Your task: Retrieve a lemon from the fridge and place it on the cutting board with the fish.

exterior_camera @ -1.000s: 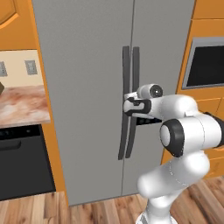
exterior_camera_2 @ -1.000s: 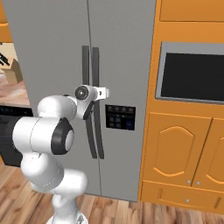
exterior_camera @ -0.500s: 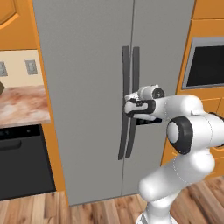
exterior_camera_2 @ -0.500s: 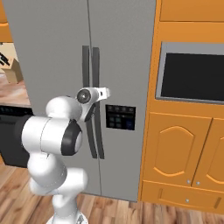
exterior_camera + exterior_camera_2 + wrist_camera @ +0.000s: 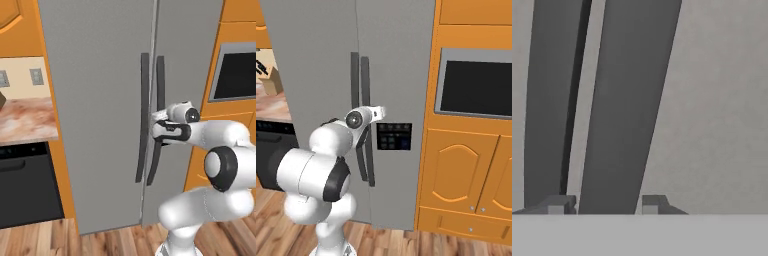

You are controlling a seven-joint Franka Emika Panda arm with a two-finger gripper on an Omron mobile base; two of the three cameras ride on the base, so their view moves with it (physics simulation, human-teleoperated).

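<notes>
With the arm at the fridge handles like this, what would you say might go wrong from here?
1. The end effector straddles the right-hand long dark vertical handle near one end of its fingertips; a pull might slip off.
2. The second dark handle stands close beside it, so a finger could snag it.
3. The tall grey two-door fridge's right door is slightly ajar and the arm's elbow is near; the swinging door may hit the robot.

Tall grey two-door fridge [image 5: 100, 100], right door slightly ajar, two long dark vertical handles side by side at its middle seam.
</notes>
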